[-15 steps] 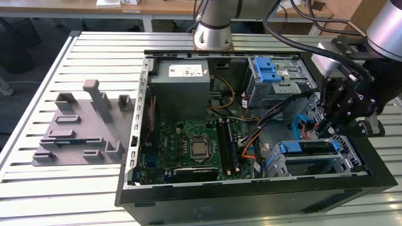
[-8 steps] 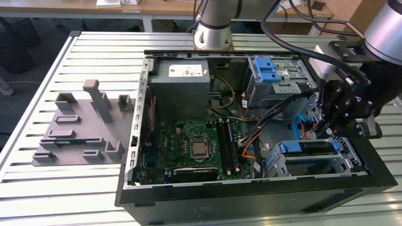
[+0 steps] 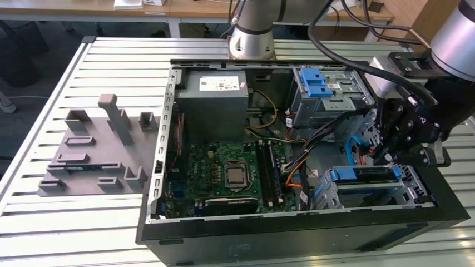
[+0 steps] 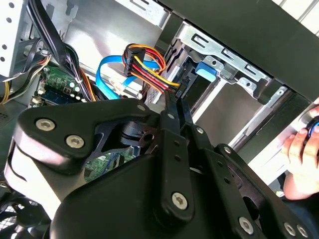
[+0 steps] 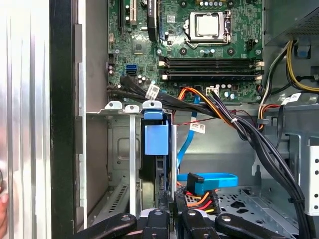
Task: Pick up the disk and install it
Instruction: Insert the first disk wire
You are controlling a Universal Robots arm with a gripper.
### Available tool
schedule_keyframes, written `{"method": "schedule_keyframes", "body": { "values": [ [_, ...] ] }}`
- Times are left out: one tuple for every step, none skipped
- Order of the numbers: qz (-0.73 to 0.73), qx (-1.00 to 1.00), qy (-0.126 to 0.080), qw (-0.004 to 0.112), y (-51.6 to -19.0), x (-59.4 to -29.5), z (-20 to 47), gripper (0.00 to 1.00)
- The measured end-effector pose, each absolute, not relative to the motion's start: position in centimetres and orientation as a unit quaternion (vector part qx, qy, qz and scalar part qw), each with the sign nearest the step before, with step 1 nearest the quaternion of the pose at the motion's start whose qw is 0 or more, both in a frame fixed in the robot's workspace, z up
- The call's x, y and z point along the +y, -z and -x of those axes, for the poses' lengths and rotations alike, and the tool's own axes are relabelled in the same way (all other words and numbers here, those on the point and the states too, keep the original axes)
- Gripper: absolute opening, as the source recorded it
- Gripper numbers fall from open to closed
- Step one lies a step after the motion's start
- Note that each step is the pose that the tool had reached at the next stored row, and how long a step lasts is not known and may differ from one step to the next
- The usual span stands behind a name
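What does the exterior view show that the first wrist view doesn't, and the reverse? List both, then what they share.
Exterior view: the grey moulded fixture beside the computer case, and the arm's base.
First wrist view: the blue data ports on the motherboard, and what looks like a person's fingertip at the picture's edge.
Shared: the CPU socket, and the disk in its blue carrier, sitting in the lower drive bay with the gripper close by.
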State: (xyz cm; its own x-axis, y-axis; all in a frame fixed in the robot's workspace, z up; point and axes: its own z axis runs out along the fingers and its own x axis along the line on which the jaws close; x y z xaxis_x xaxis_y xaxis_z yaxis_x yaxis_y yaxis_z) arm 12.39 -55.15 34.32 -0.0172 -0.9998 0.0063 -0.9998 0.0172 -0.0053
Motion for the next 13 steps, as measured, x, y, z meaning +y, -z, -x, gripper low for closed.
{"method": "schedule_keyframes", "body": {
  "values": [
    [-0.701,-0.713,-0.004,0.0,-34.28,-55.21,-12.39,0.16],
    [-0.701,-0.713,-0.003,-0.001,-34.24,-55.24,-12.39,0.16],
    [-0.701,-0.714,-0.004,-0.001,-34.19,-55.24,-12.39,0.16],
    [-0.699,-0.715,-0.004,-0.001,-34.15,-55.24,-12.38,0.16],
    [-0.698,-0.716,-0.004,-0.001,-34.11,-55.25,-12.38,0.16],
    [-0.697,-0.718,-0.004,-0.001,-34.07,-55.25,-12.37,0.16],
    [-0.696,-0.718,-0.004,-0.001,-34.05,-55.26,-12.33,0.16],
    [-0.695,-0.719,-0.004,-0.001,-34.03,-55.27,-12.28,0.16],
    [-0.695,-0.719,-0.004,-0.001,-34.01,-55.3,-12.23,0.16],
    [-0.695,-0.719,-0.004,-0.001,-34.01,-55.32,-12.19,0.16],
    [-0.695,-0.719,-0.004,-0.001,-34.0,-55.32,-12.19,0.16],
    [-0.695,-0.719,-0.004,-0.001,-33.98,-55.33,-12.19,0.16],
    [-0.695,-0.719,-0.004,-0.001,-33.94,-55.35,-12.19,0.16]
  ]
}}
